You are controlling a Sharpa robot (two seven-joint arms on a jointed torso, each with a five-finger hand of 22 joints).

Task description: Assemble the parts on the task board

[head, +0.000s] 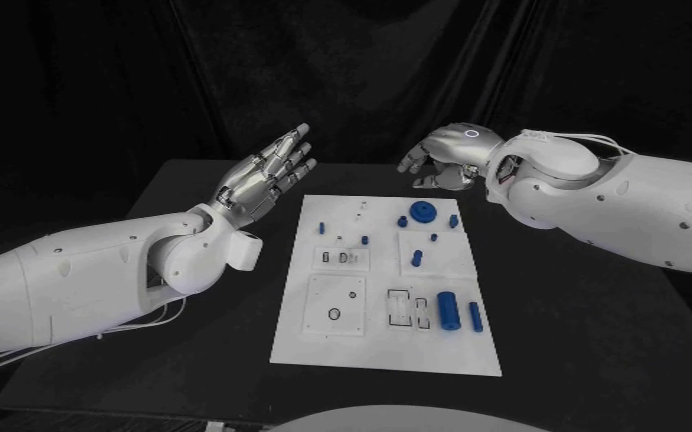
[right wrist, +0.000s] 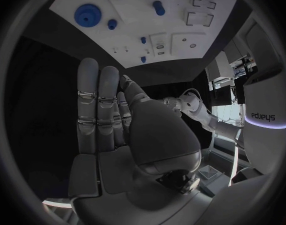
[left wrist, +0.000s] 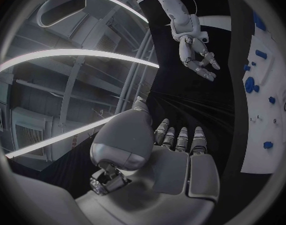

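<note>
I see the board [head: 387, 352], a flat white matte plate, lying lengthwise in the middle of the black table [head: 577, 312]. Its surface is cut with small rectangular and round recesses. The parts are smooth blue plastic: a round disc [head: 421, 212] with a raised hub near the far end, a fat cylinder [head: 449, 307] and a slimmer peg [head: 475, 316] lying side by side toward the near right, and several small pegs [head: 415, 258] scattered across the far half. In the right wrist view the disc [right wrist: 88, 16] shows a toothed or ridged rim, though I can't make it out clearly.

My left hand [head: 270, 174] is raised off the table, beyond the board's far-left corner, well apart from every part. Its silver fingers are stretched out and slightly fanned, palm facing sideways, holding nothing.

My right hand [head: 450, 157] hangs above the far edge of the board, just beyond the disc, not touching it. Its fingers are curled loosely downward in the head view; the wrist view shows them straight and together [right wrist: 99, 110], with nothing in the palm.
</note>
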